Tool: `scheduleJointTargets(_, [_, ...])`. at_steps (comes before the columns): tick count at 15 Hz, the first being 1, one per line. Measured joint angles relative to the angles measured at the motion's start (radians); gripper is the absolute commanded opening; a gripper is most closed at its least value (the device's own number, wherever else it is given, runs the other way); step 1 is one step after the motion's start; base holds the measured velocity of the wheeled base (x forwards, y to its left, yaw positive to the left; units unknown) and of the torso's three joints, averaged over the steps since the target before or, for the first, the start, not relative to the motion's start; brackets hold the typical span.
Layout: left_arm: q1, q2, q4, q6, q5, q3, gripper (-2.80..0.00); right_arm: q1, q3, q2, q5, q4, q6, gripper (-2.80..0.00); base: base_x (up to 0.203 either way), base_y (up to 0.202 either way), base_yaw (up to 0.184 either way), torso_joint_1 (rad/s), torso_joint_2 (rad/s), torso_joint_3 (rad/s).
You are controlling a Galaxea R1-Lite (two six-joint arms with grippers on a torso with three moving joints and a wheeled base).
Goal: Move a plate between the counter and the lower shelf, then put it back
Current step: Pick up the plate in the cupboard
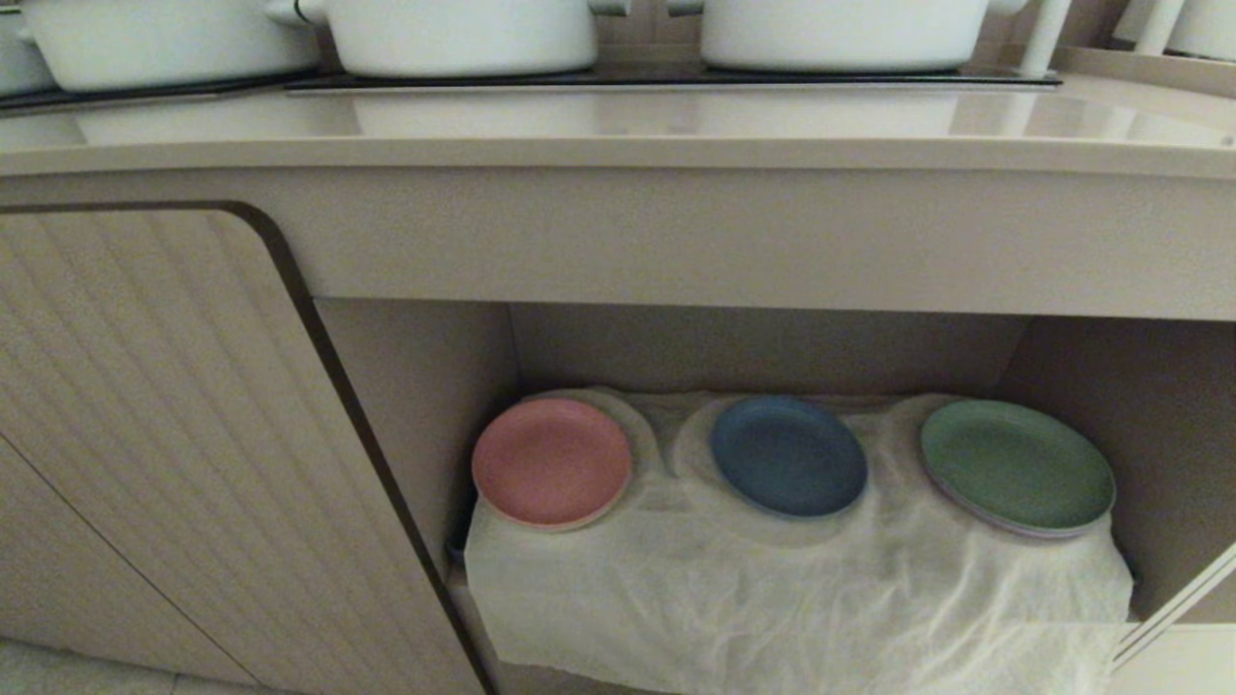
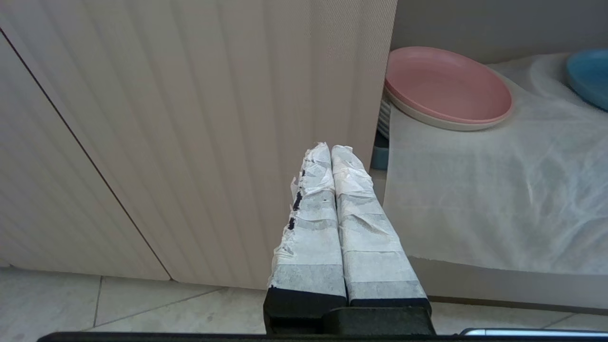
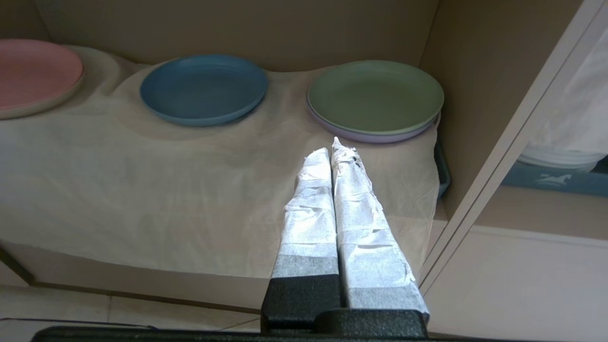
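Currently nothing is picked. Left to right: ribbed cabinet door [image 1: 174, 434], then the lower shelf [image 1: 415, 386] with its white cloth liner [image 1: 772, 598]. On the liner's mounds sit the pink plate [image 1: 550, 461], the plate [image 1: 788, 455] in blue at centre, and the green plate [image 1: 1017, 466], probably raised so a rim can be pinched. Desk [image 1: 618, 130] above carries white pots [image 1: 454, 34]. Left claw [image 2: 331, 154] is pressed together, empty, facing the door, likely parked. Right claw [image 3: 331, 152] is also together, empty, low before the shelf, nearer the green plate, so it needs to spread first.
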Motion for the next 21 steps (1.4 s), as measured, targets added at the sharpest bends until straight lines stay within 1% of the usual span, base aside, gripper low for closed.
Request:
scheduleJointTargets(1, [0.0,0.0,0.0,0.0,0.0,0.0,-2.8,0.0,-0.001,0.0,0.008,0.0,-0.019,-2.8,0.0,0.0,0.0,0.0,0.0,0.0])
scheduleJointTargets(3, [0.0,0.0,0.0,0.0,0.0,0.0,-2.8,0.0,-0.024,0.0,0.038,0.009,-0.027,-2.8,0.0,0.0,0.0,0.0,0.0,0.0])
scheduleJointTargets(5, [0.0,0.0,0.0,0.0,0.0,0.0,-2.8,0.001,-0.083,0.005,0.126,0.055,-0.025,-2.8,0.0,0.0,0.0,0.0,0.0,0.0])
scheduleJointTargets(7, [0.0,0.0,0.0,-0.001,0.0,0.0,-2.8,0.001,-0.136,0.023,0.19,0.129,-0.024,-2.8,0.0,0.0,0.0,0.0,0.0,0.0])
scheduleJointTargets(9, [0.0,0.0,0.0,0.0,0.0,0.0,-2.8,0.001,-0.165,0.071,0.249,0.134,-0.024,-2.8,0.0,0.0,0.0,0.0,0.0,0.0])
scheduleJointTargets(11, [0.0,0.0,0.0,0.0,0.0,0.0,-2.8,0.002,-0.193,0.149,0.332,0.126,-0.023,-2.8,0.0,0.0,0.0,0.0,0.0,0.0])
scheduleJointTargets(14, [0.0,0.0,0.0,0.0,0.0,0.0,-2.8,0.005,-0.228,0.31,0.469,0.065,-0.025,-2.8,0.0,0.0,0.0,0.0,0.0,0.0])
scheduleJointTargets(16, [0.0,0.0,0.0,0.0,0.001,0.0,-2.8,0.015,-0.24,0.456,0.542,-0.028,-0.028,-2.8,0.0,0.0,0.0,0.0,0.0,0.0])
scheduleJointTargets(19, [0.0,0.0,0.0,-0.001,0.0,0.0,-2.8,0.037,-0.246,0.691,0.591,-0.154,-0.031,-2.8,0.0,0.0,0.0,0.0,0.0,0.0])
scheduleJointTargets(21, [0.0,0.0,0.0,0.0,0.001,0.0,-2.8,0.068,-0.248,0.84,0.604,-0.213,-0.032,-2.8,0.0,0.0,0.0,0.0,0.0,0.0])
